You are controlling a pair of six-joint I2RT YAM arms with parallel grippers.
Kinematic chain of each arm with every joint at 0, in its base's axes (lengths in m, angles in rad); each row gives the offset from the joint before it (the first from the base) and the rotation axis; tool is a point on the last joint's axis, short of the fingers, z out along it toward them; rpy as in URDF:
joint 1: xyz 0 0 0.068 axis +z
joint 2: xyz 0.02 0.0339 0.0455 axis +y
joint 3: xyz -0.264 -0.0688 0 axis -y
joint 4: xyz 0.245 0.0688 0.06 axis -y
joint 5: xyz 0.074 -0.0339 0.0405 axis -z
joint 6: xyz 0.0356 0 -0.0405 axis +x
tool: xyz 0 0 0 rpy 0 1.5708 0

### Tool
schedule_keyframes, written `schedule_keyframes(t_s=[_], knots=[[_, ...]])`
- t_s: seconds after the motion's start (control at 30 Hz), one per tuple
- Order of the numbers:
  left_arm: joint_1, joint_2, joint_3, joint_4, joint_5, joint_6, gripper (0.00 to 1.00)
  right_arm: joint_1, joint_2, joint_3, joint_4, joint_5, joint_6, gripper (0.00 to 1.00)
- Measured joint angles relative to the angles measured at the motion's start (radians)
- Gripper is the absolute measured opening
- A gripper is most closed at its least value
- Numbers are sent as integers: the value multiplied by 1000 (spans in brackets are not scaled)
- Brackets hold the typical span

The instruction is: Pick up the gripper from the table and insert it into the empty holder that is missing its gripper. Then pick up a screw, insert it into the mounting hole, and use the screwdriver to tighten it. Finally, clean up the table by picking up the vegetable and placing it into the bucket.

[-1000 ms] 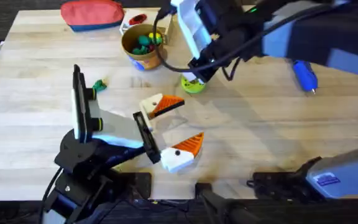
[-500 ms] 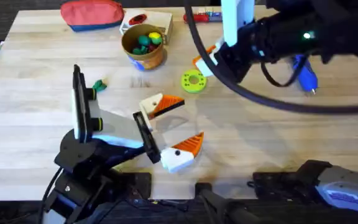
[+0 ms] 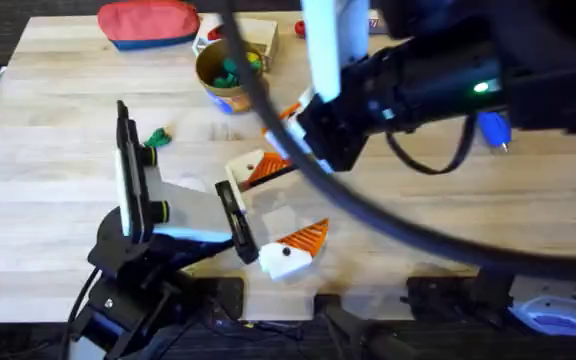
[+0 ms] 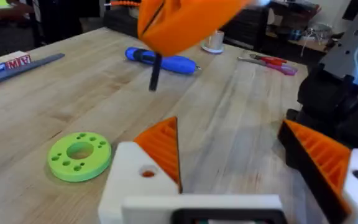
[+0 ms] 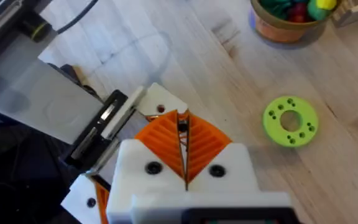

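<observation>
So, quick rundown:

Left end effector (image 3: 290, 205): spread wide and holding nothing, low over the bench (image 3: 58, 200) near the front edge.
Holder (image 4: 129, 180): the white mount on one left finger, with a small hole in its face. An orange wedge (image 4: 163, 146) sits on it, ribbed face turned inward.
Other left finger (image 4: 328, 165): also has an orange ribbed pad on a white mount with a dark hole.
Right end effector (image 5: 183, 149): reaching across the middle with the pads pressed together, pinching a thin dark screw (image 4: 155, 71) that hangs down from them.
Screw vs holder: from the right wrist the screw tip (image 5: 182, 124) sits right next to the holder's hole (image 5: 160, 109). From the left wrist it's clearly up in the air, not in anything.
Screwdriver (image 3: 490, 128): the blue one, lying flat on the bench's right side, well apart from both arms.
Green disc (image 5: 289, 120): flat on the bench to the right of the holder and the bucket.
Bucket (image 5: 284, 28): at the back of the bench, toy foods inside, partly behind a cable from overhead.
Vegetable (image 3: 156, 138): lying on the bench just beside the left arm, well apart from the bucket.
Red pouch (image 3: 148, 22): at the back edge, left of the bucket.
</observation>
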Motion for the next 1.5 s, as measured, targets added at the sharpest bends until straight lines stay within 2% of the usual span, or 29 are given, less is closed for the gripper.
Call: schedule_keyframes(t_s=[0.2, 0.43, 1.33, 1.37, 1.47, 1.5], knots=[[0, 0, 0, 0, 0, 10, 986, 51, 74, 0, 71, 0, 30, 3], [0, 0, 0, 0, 1, 14, 986, 76, 98, 0, 49, 0, 55, 3], [0, 0, 0, 0, 1, 14, 986, 81, 163, 0, 51, 0, 76, 10], [0, 0, 0, 0, 1, 14, 986, 81, 163, 0, 51, -1, 80, 67], [0, 0, 0, 0, 3, 14, 987, 82, 163, 0, 51, -1, 82, 319], [0, 0, 0, 0, 4, 14, 986, 83, 163, 0, 51, -1, 81, 463]])
